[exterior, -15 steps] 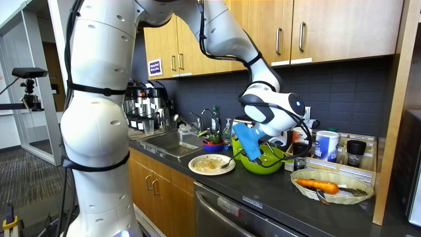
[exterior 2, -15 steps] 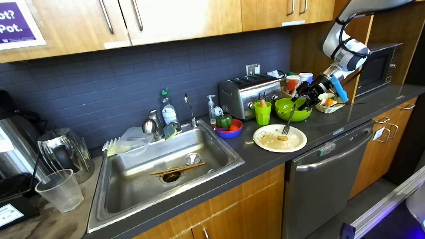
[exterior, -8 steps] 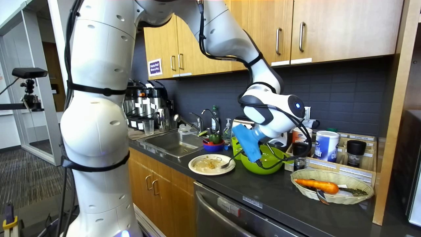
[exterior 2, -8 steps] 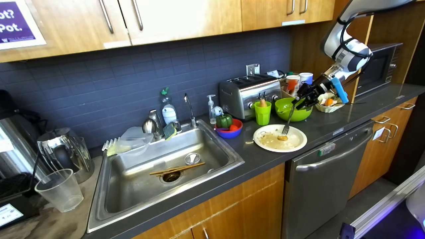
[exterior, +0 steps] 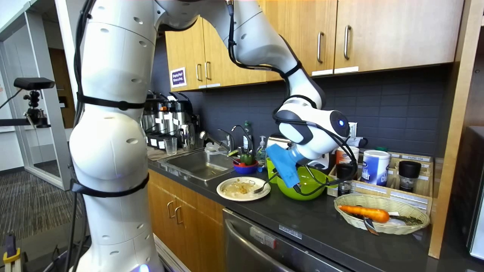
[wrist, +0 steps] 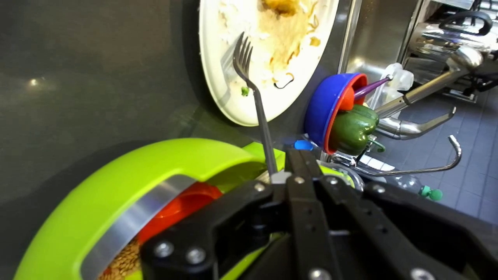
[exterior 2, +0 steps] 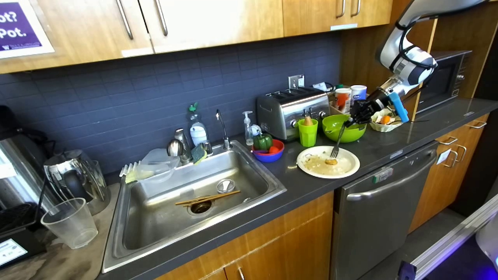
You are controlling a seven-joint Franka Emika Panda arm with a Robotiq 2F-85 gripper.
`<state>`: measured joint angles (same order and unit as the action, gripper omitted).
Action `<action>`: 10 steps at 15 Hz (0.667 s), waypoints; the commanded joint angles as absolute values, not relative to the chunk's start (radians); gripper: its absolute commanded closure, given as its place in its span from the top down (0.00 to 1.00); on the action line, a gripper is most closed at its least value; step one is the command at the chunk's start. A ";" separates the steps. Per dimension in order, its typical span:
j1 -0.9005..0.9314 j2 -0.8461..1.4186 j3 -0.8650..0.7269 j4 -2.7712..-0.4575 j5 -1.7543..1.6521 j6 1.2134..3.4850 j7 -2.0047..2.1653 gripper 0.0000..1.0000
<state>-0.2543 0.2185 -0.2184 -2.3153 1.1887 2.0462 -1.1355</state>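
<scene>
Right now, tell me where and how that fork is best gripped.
Likely by the raised handle end, from above on the side of the green bowl, as the gripper now grips it: the fork tilts, its tines low over the plate.

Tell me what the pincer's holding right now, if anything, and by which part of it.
A fork, by the end of its handle away from the tines; the pincer is shut there.

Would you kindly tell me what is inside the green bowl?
Inside the green bowl, the wrist view shows a red object and brown grain-like bits; the gripper covers much of the rest.
</scene>
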 commanded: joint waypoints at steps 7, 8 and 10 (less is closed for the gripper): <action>-0.256 0.187 -0.220 -2.334 1.208 2.049 -1.147 0.58; -0.256 0.188 -0.220 -2.332 1.209 2.049 -1.145 0.65; -0.255 0.191 -0.219 -2.324 1.211 2.052 -1.143 0.79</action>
